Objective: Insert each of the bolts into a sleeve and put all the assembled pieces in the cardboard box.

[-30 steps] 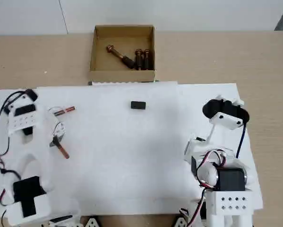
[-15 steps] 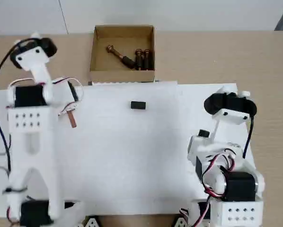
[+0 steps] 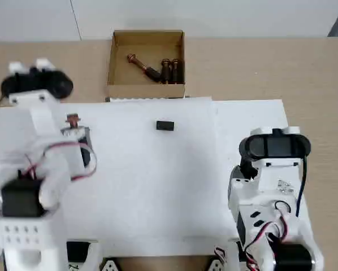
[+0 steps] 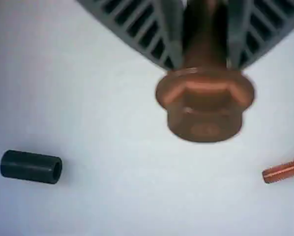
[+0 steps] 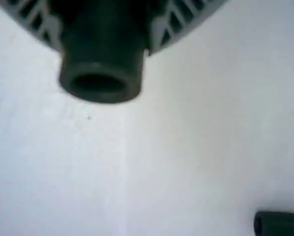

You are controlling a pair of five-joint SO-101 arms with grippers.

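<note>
Bolt: my left gripper (image 4: 204, 46) is closed tight on the shank of a copper-coloured bolt (image 4: 204, 110). Its wide head sticks out past my fingers (image 4: 169, 29), up off the white sheet (image 3: 157, 186).
Sleeve: my right gripper (image 5: 105, 27) is squeezed around a black sleeve (image 5: 102, 69). The open hole pokes out in front.
Bolt feel: I think it is hard metal, small and light, and it will not bend. The round shank could slip or turn, so I should hold it firmly. I cannot see the thread end. That end has to be free to go into the hole.
Sleeve feel: I think it is stiff, light and round, so it rolls easily. The sides are the best place to hold it, with the hole left clear, as it is now.
Spare parts: a spare sleeve (image 3: 165, 125) lies on its side on the sheet, well apart from both arms. The tip of a second bolt (image 4: 283, 170) lies on the sheet too.
Box: the cardboard box (image 3: 146, 89) sits just past the far edge of the sheet. Some finished pieces (image 3: 160, 69) lie inside it.
</note>
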